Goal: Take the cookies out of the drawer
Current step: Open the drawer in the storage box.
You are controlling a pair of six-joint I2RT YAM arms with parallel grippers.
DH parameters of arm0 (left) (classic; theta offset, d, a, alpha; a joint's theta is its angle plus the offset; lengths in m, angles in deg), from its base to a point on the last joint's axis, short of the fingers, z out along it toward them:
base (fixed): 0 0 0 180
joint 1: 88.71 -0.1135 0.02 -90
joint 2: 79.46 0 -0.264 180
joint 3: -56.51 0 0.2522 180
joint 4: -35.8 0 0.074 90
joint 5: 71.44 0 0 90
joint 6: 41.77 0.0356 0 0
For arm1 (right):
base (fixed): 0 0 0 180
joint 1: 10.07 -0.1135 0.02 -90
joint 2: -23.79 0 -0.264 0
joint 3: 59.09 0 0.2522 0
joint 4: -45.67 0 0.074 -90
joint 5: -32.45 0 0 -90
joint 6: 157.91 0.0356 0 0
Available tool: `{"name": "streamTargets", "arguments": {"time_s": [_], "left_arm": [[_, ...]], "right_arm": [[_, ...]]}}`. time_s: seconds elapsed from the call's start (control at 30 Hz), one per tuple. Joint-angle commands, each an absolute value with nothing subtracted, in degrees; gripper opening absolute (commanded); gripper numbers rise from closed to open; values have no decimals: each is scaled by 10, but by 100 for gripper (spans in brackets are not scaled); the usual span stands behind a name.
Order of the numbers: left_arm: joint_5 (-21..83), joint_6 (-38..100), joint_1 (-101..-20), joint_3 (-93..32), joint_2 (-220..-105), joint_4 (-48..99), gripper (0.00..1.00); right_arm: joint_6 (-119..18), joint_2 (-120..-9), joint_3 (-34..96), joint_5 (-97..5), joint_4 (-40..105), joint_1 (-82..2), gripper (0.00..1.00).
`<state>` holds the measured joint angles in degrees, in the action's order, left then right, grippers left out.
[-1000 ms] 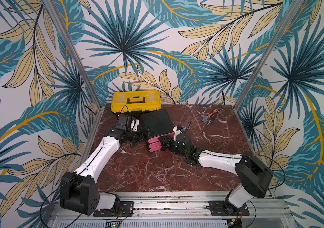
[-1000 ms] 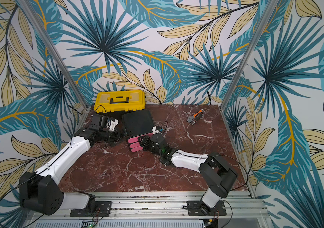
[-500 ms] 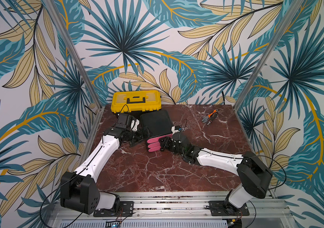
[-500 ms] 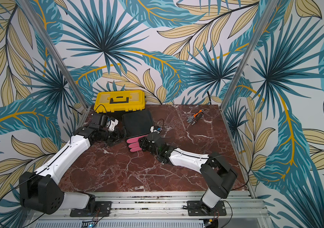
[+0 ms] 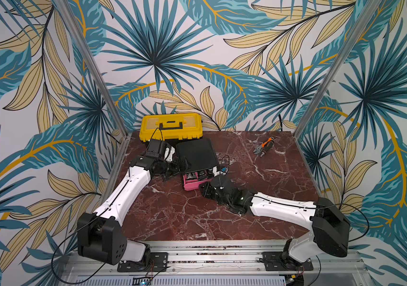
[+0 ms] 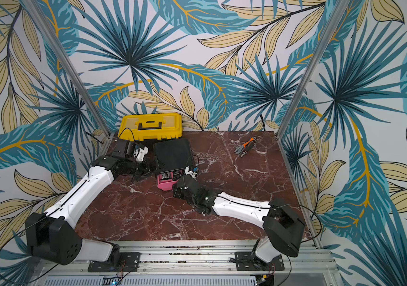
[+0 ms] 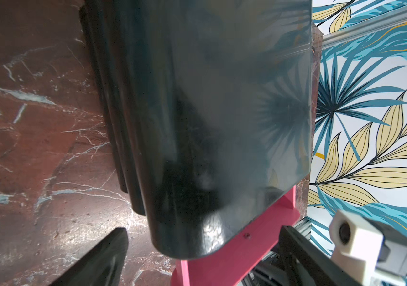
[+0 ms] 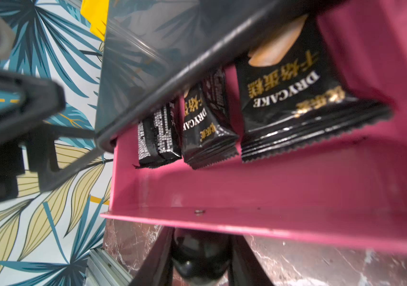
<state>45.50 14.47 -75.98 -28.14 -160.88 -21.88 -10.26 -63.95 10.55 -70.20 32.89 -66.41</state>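
My right tool (image 5: 203, 189) clamps the knob (image 8: 200, 260) of the pink drawer (image 8: 272, 188), which stands partly out with black cookies (image 8: 294, 99) lying inside. My left tool (image 5: 178, 169), jaws apart, braces the black cabinet (image 5: 195, 153), presumably to stop it sliding on the bench (image 5: 172, 218).

White links (image 5: 128, 190), black joints (image 5: 98, 237)

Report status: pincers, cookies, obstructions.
Left pincer open at cabinet side. Right pincer shut on drawer knob. Three black cookies visible in pink drawer, cabinet overhanging them.
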Motion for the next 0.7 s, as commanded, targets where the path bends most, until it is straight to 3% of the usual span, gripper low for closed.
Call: {"name": "streamTargets", "arguments": {"time_s": [0.0,0.43,0.67], "left_arm": [[448,160,-757,-312,-1614,-233,100],[447,146,-757,-316,-1637,-226,100],[448,131,-758,-315,-1644,-225,100]], "right_arm": [[-96,-612,82,-726,291,-689,30],[-87,-571,70,-759,222,-732,31],[-84,-565,72,-771,204,-741,38]]}}
